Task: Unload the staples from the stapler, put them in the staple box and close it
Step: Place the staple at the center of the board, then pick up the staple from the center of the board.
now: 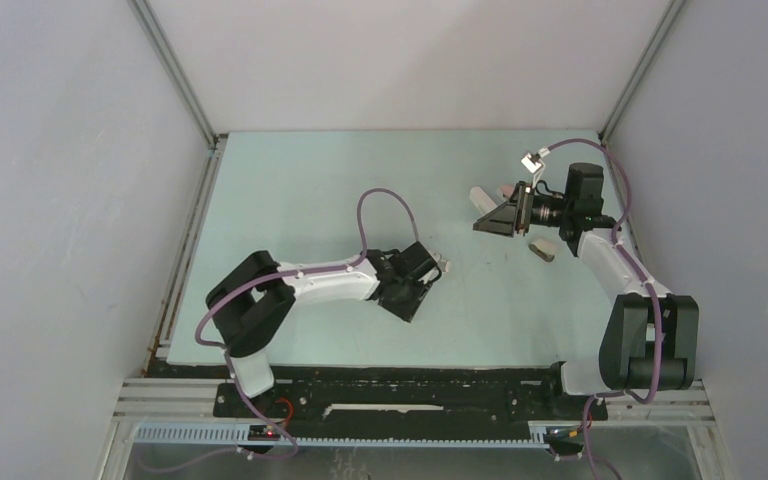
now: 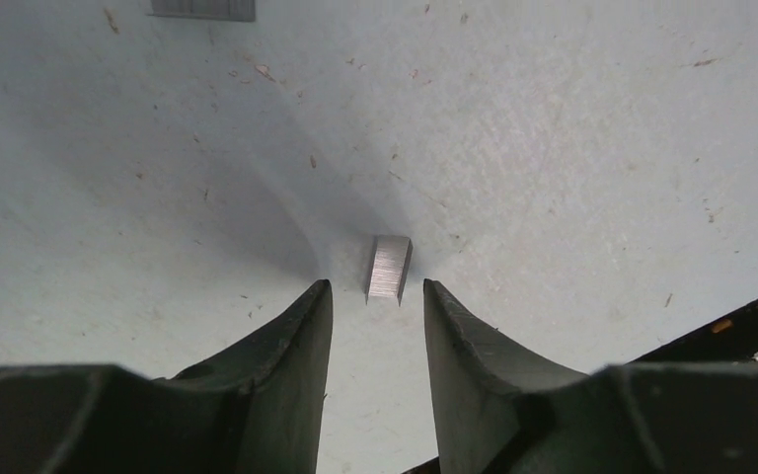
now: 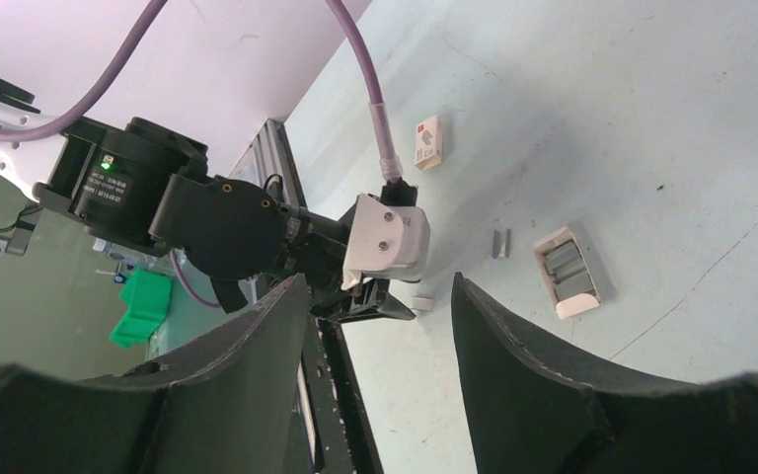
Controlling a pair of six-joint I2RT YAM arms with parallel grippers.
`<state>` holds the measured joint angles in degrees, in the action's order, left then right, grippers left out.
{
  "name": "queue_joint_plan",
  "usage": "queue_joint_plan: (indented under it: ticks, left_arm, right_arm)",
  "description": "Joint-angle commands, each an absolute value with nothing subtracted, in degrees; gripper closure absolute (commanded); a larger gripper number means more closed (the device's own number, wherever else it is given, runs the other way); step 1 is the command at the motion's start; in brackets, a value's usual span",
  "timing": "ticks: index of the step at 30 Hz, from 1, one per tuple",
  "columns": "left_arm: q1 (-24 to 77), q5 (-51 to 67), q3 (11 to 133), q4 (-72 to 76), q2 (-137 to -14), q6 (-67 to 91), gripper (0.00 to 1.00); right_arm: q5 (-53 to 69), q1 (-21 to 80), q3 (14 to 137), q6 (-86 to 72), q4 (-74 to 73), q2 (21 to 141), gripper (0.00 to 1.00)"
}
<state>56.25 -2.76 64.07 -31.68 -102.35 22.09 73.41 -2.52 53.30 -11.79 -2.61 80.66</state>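
My left gripper [image 2: 376, 288] parted, empty, short grey metal staple strip [image 2: 389, 269] lying loose on pale-green table [image 2: 572, 148] just ahead; right gripper [image 3: 377, 283] spread, empty; more may remain loaded.

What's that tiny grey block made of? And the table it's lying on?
The staples look like metal: grey, with a brushed sheen and fine lines along the strip. The table seems a pale green painted or laminated board, matte and scuffed; which, the look leaves open.
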Motion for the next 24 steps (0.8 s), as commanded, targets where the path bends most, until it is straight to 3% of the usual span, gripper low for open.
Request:
queue_joint_plan:
  ticks: [1,24]
  left_arm:
    - [56.26,-5.40,61.17,-26.33,-97.48,23.53,0.56]
    - [56.75,-2.86,58.89,-22.88,-100.16,25.08,0.67]
  right_arm:
    - [74.24,-2.99,55.57,-10.37,-2.88,79.54,0.36]
    - [74.45,-3.45,55.55,-10.30,-2.88,79.63,0.36]
